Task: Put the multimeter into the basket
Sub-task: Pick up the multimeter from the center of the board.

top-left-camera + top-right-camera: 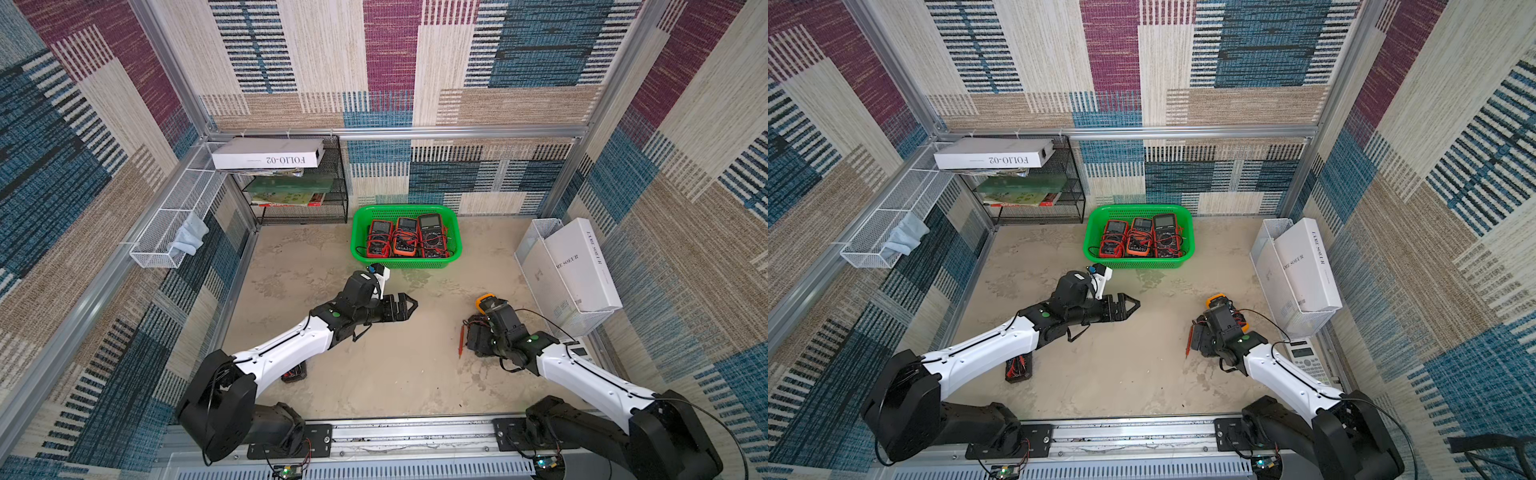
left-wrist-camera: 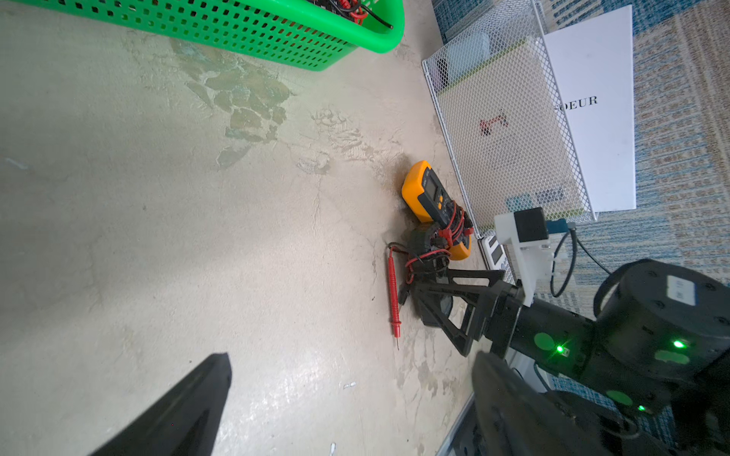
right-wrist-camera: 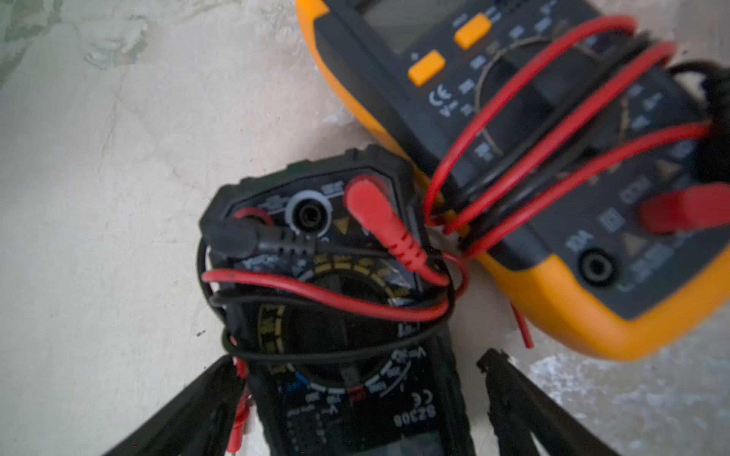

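Step in hand: the grasp, not yet made. Right hand (image 3: 361,357) at 4 o'clock on the surface (image 1: 374,374), spread wide, straddling the black multimeter (image 3: 335,316); nothing gripped. Orange multimeter (image 3: 513,118) just beside it, leads crowding. Next, likely: close squarely, lift clear of the leads. Left hand (image 1: 409,306) mid-surface, spread, empty. Basket (image 1: 415,262) at 12 o'clock.
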`<action>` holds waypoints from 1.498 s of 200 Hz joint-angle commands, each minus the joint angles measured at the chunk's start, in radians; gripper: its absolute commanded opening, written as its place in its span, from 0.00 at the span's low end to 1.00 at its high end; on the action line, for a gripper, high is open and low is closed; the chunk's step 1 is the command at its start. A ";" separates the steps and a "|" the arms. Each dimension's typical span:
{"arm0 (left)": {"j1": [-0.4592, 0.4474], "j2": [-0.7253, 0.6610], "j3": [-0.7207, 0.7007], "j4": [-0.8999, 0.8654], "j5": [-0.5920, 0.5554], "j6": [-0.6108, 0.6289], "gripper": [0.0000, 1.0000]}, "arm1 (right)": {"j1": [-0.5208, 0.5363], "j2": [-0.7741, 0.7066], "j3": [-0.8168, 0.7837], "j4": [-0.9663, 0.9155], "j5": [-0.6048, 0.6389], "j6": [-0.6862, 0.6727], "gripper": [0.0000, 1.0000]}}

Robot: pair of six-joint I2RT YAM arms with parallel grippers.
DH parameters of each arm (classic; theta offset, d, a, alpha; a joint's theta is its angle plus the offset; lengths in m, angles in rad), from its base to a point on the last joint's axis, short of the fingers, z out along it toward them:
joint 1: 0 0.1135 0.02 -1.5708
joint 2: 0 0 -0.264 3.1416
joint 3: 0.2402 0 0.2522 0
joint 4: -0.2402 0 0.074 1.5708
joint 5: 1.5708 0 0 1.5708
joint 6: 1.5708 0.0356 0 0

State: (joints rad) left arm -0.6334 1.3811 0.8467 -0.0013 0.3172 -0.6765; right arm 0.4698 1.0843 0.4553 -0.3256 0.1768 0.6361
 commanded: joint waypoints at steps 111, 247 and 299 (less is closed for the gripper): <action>-0.003 0.013 0.005 0.045 0.006 -0.004 1.00 | 0.003 0.037 -0.012 0.073 -0.039 -0.031 0.67; 0.005 -0.082 0.032 -0.098 -0.182 0.021 1.00 | 0.089 0.052 0.105 0.074 -0.069 -0.033 0.60; 0.033 -0.105 0.038 -0.145 -0.230 0.026 1.00 | 0.128 0.081 0.201 0.057 -0.059 -0.050 0.60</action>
State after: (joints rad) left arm -0.6140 1.2861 0.8768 -0.1162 0.1261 -0.6655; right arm 0.5842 1.1538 0.6212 -0.2661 0.1043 0.6037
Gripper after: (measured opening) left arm 0.997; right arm 0.708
